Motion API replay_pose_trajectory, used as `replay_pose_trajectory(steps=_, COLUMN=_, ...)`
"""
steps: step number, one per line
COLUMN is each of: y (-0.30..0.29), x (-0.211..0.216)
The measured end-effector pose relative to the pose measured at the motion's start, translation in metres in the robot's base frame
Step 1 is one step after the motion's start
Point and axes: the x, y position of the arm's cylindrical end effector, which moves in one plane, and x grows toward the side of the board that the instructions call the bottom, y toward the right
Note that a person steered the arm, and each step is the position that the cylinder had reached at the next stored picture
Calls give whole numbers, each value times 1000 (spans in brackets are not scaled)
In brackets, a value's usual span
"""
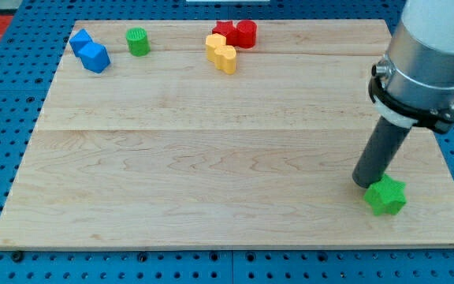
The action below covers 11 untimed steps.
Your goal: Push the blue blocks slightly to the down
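**Tip parked far from the blue pair**

There is no gripper here, so nothing to report as open or closed; the arm ends in a dark rod, and my tip rests on the pale wooden bench at about four o'clock, touching or just beside the green star-shaped block.

The task's things, the two blue chunky blocks, sit together at about ten o'clock, near the bench's far corner and well apart from my tip. Just toward three o'clock of them stands a small green cylinder. Further along the twelve o'clock edge, two yellow blocks sit against two red blocks.

Risks, as I judge them: leaving from here could drag the green star off the nearby edge if the rod catches it. A straight path to the blue pair passes near the yellow blocks and the green cylinder and could knock them. The blue blocks must be approached from their twelve o'clock side, where little bench remains; an off-centre push could split the pair or spin one aside.
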Motion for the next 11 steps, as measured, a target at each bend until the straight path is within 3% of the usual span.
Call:
replay_pose_trajectory(steps=1, y=-43, x=-27)
replay_pose_trajectory(steps=2, y=-134, x=-68)
replay_pose_trajectory(steps=5, y=-463, x=-190)
replay_pose_trajectory(steps=6, y=-481, x=-198)
replay_pose_trajectory(steps=9, y=-449, x=-310)
replay_pose_trajectory(steps=10, y=-426, x=-312)
replay_pose_trajectory(steps=11, y=-418, x=-273)
